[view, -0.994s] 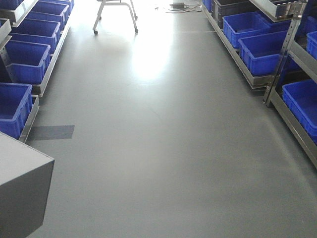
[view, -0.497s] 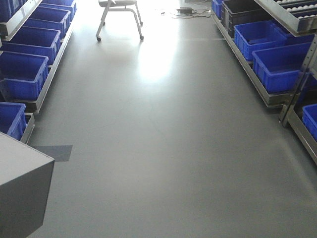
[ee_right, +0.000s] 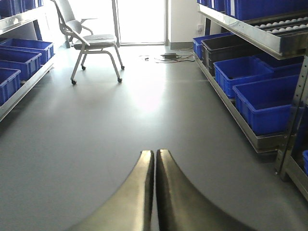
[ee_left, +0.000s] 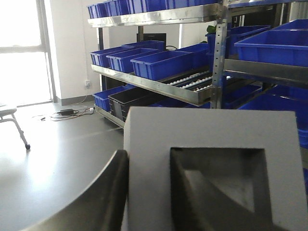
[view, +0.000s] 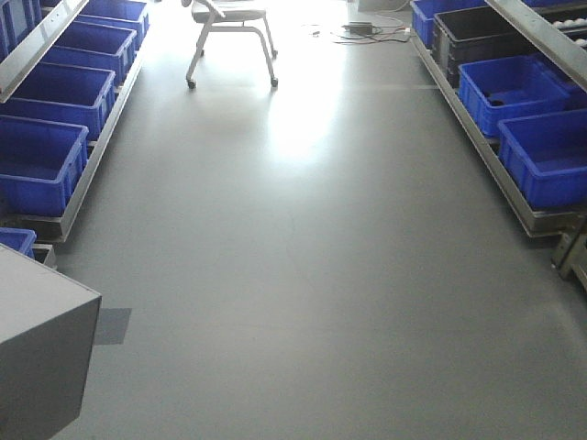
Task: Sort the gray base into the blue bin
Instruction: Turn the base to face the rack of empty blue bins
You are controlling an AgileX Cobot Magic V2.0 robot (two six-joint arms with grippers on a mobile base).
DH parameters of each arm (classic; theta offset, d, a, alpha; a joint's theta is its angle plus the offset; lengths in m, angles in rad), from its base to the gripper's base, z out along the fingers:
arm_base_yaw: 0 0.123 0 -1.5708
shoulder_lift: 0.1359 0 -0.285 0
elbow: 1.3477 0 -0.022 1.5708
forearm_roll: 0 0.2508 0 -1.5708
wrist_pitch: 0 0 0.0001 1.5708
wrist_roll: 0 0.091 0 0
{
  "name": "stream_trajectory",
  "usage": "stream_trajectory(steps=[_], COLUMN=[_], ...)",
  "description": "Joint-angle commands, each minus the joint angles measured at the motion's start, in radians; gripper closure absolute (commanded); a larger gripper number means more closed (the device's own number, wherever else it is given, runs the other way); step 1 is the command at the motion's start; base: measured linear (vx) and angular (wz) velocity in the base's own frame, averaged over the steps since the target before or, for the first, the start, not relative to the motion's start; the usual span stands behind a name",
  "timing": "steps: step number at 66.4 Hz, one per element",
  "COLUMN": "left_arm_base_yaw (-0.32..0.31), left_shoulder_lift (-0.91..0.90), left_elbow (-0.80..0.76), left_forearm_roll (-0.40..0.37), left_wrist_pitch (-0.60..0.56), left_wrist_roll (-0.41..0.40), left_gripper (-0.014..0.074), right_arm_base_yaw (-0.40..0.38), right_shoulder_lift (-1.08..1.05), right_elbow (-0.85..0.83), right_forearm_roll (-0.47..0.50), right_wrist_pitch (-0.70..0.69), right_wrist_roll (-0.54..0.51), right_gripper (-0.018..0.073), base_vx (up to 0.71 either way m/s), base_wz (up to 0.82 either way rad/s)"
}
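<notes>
Up close, the left gripper pinches a wall of the gray base, one finger inside its recess. The right gripper is pressed together, with a blue bin ahead and to its right.

My matt gray cube block looks finely grainy; the bright-blue plastic bins smooth, the gray floor glossy, the metal rack shelves shiny.

No lettering, number, label or brand mark is showing legibly in any view. The blue bins lining the left and right edges of the front-facing view are presenting plain walls. The gray base filling the lower right of the left wrist view is showing bare faces.
</notes>
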Motion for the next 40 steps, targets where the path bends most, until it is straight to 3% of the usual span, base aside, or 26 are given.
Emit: stream_trajectory(steps=[1,22,40], left_arm_base_yaw=[-0.004,-0.004,-0.004], left_shoulder_lift=[0.013,0.013,0.013], left_elbow=[-0.027,-0.027,-0.027], left_forearm_roll=[-0.002,-0.002,-0.002], left_wrist_pitch=[-0.108,-0.108,-0.108], left_wrist_roll=[-0.013,-0.013,-0.013], left_gripper=[0.0603,0.0603,0.0603], right_arm_base_yaw=[-0.003,-0.003,-0.003], right_shoulder_lift=[0.018,0.018,0.018], right_elbow=[0.002,0.002,0.002], right_forearm_roll=[-0.005,-0.005,-0.005], right_wrist_pitch=[-0.072,-0.072,-0.072], right_wrist_roll=[-0.012,-0.012,-0.012], right_gripper=[0.0564,0.0564,0.0564], base_vx=[0.37,0.35,0.31], base_wz=[0.11,0.28,0.62])
